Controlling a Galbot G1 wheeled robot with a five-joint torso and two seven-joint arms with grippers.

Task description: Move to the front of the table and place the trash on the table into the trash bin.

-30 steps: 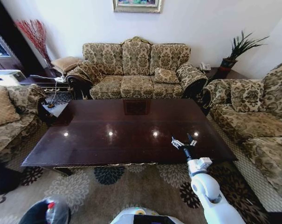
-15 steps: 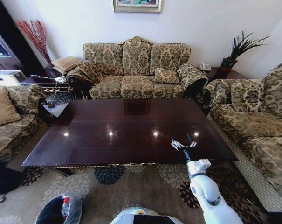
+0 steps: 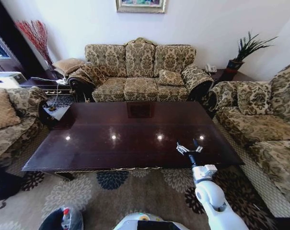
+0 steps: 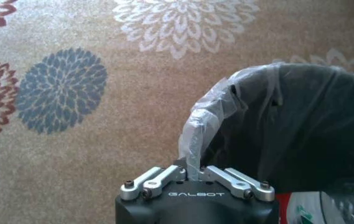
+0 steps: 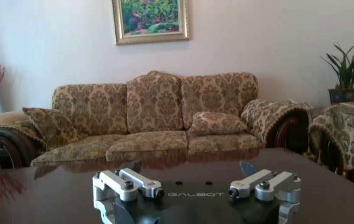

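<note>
Patterned sofas ring the table [image 3: 130,139], whose dark glossy top reflects ceiling lights and carries no litter that can be made out from the head view. Right gripper [image 3: 189,146] hovers just above the table's near right portion, fingers spread wide and holding nothing; the right wrist view confirms the open jaws over bare wood, facing the far sofa [image 5: 158,116] and a framed painting [image 5: 151,20]. Left gripper [image 4: 193,179] is pressed together on the folded edge of the translucent liner [image 4: 205,123] of the trash bin [image 3: 61,220], which sits low at the robot's left over the floral carpet [image 4: 71,93], well apart from the table. Inside the bin, a clear bottle with a red label [image 4: 314,207] lies near the rim; in the head view its red cap [image 3: 65,211] shows. Judged from this layout, the collecting appears nearly or wholly complete, and the step in hand is handling the bin by its liner. To do this well, the pinch should take in the bin's rim and not the thin film alone, since the liner could slip or tear under load; the bin should be kept level so the bottle stays inside. The right arm is best kept clear above the table edge.
</note>
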